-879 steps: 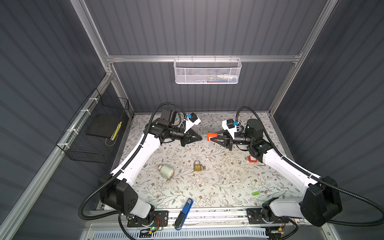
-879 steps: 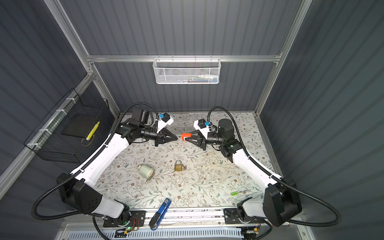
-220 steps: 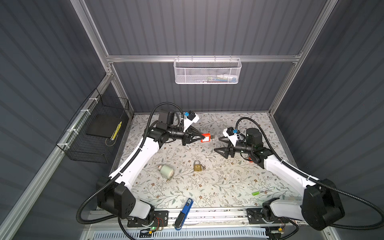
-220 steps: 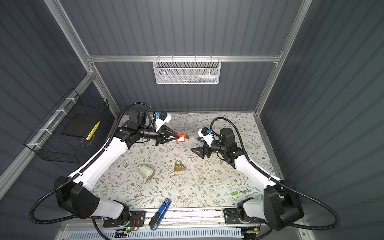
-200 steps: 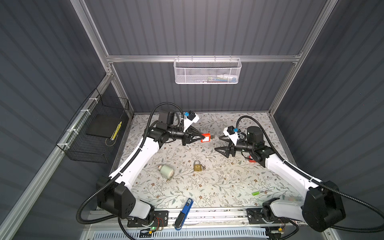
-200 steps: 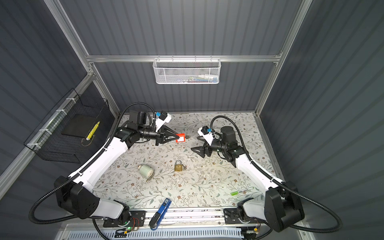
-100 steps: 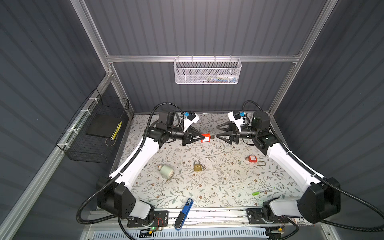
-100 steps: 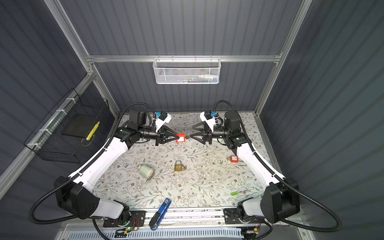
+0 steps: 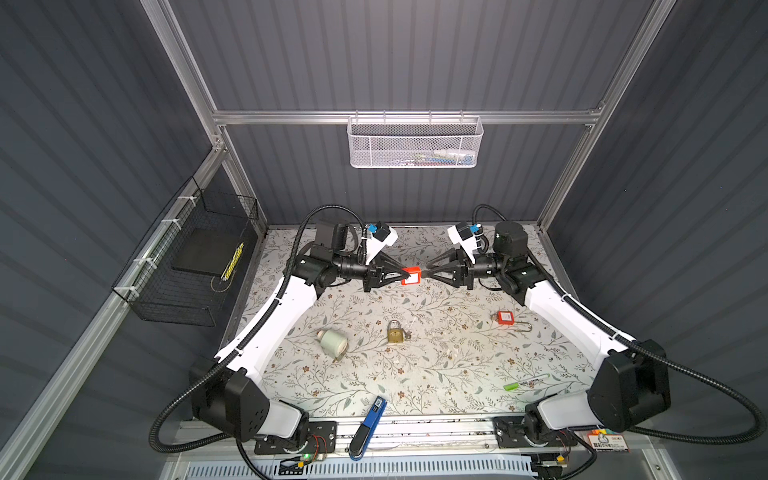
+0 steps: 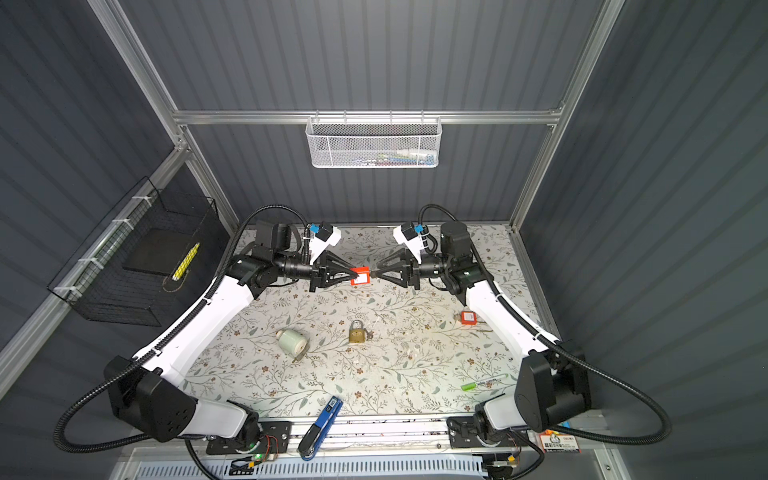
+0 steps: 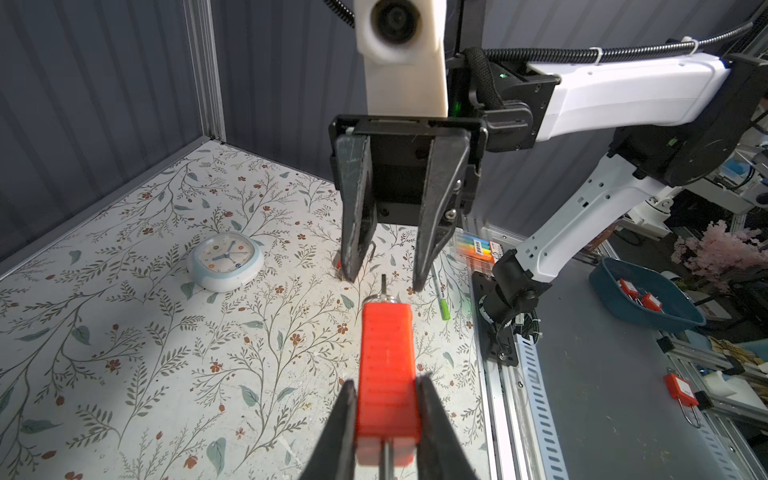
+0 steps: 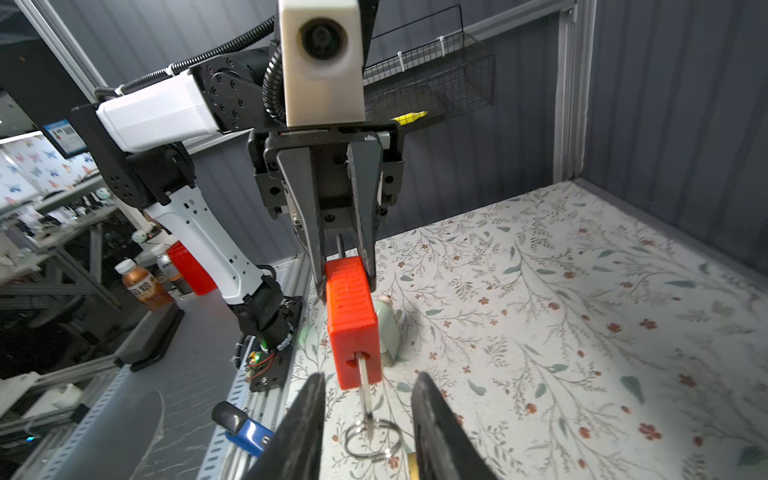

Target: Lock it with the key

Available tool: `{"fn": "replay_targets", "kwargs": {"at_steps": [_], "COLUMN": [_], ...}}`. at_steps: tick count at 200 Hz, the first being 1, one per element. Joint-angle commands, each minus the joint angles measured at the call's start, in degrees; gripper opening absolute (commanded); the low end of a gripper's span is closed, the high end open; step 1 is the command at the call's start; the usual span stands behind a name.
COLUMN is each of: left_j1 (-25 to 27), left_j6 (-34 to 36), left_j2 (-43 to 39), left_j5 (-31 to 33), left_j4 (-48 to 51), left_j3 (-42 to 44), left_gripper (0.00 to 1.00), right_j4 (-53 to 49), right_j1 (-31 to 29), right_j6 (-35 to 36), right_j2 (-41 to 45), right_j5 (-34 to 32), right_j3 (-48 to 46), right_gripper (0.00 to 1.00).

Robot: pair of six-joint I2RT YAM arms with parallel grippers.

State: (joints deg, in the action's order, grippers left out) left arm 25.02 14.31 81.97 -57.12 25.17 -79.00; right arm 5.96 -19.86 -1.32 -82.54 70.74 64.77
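Lit evenly and softly from overhead in both top views: bright on the floral mat, dim on the ribbed grey walls, with only faint, diffuse shadows. Sharp throughout there, but bowed by the wide lens toward the edges.

Soft and out of focus in the left wrist view on the left gripper and its fingers. Crisp beyond the fingertips, apart from a smeared coloured box farther out. Saturated to near-flat red on the padlock between the fingers.

Equally soft at the right gripper. Patchy light and shade on the mat beside it.
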Motion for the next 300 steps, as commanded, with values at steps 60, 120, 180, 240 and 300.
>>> {"fn": "replay_targets", "kwargs": {"at_steps": [60,120,180,240,300], "left_j1": [-0.36,-0.37,-0.82,-1.11,-1.11], "left_j6": [-0.21,0.02,0.17,0.28,0.21], "left_j2": [-1.02,-0.94,-1.86,-1.85,-1.60], "left_j5": [-1.72,-1.38,-1.11,-1.55,-1.16], "left_j4": [-0.17,0.06,0.41,0.34,0.45], "left_j3": [-0.26,-0.45,-0.23,-0.16,-0.03], "left_gripper": [0.00,0.00,0.00,0.00,0.00], "right_j4": [1.00,-3.26,0.44,-3.95,-1.45], "right_j1": [-0.95,-0.17,5.26,14.94,15.24], "right_j6": [2.04,6.54,5.92,7.99,5.74], "right_j2": [0.15,2.83,9.93,15.48,15.13], "right_j5": [1.72,-1.36,-5.12,-2.96,-2.92], "right_j3": [-0.34,-1.78,-10.76,-13.38,-14.11], "right_gripper": [0.00,0.00,0.00,0.00,0.00]}}
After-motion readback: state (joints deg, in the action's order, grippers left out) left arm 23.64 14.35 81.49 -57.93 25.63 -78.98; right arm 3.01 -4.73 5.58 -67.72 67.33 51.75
